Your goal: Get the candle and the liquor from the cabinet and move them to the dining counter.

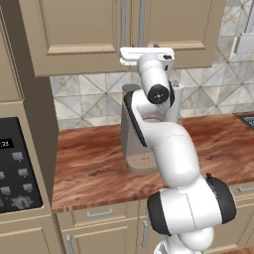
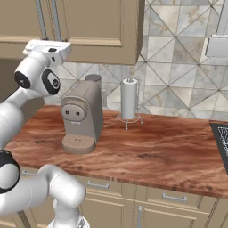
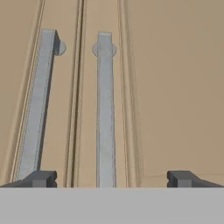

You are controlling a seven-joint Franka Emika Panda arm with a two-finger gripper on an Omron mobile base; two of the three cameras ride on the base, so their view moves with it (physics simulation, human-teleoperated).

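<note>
Right now the gripper (image 3: 111, 178) is spread wide and holds nothing, pointing at the closed doors of the cabinet (image 3: 175, 87). Two long metal handles (image 3: 104, 109) run side by side; only the right one is between its fingertips, near the middle. Below the cabinet, a beige coffee machine (image 2: 82, 118) and a paper towel roll (image 2: 129, 99) stand on the wooden worktop (image 2: 156, 151). The candle and the bottle are not visible.
</note>
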